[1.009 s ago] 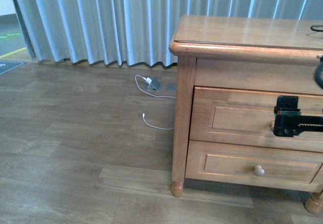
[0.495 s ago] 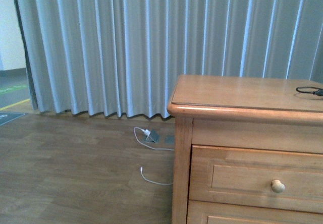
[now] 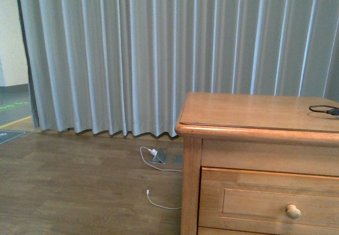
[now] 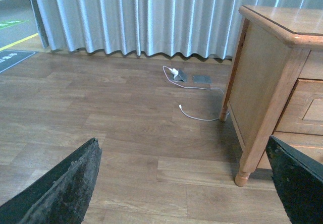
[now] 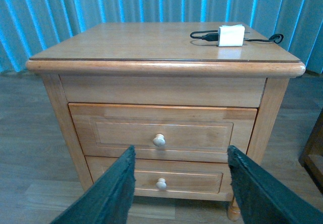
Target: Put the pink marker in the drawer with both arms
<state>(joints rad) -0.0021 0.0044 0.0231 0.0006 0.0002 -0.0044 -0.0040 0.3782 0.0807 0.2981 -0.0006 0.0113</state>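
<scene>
The upper drawer (image 5: 161,131) of the honey-coloured dresser is shut, with a small pale knob (image 5: 159,140); part of it shows at the lower right of the front view (image 3: 270,203). My right gripper (image 5: 180,193) is open and empty, facing the dresser front from a distance. My left gripper (image 4: 186,188) is open and empty over the wood floor beside the dresser's left side. Neither arm shows in the front view. The pink marker is out of view.
A white charger (image 5: 231,35) with a black cable lies on the dresser top (image 5: 151,42). A lower drawer (image 5: 156,179) sits under the upper one. A white cable (image 3: 159,200) and floor socket (image 3: 159,156) lie by the grey curtains (image 3: 159,55).
The front view has tilted upward: the dresser sits lower in frame, more curtain shows. The right gripper that was at the upper drawer's knob one second ago has left that view.
</scene>
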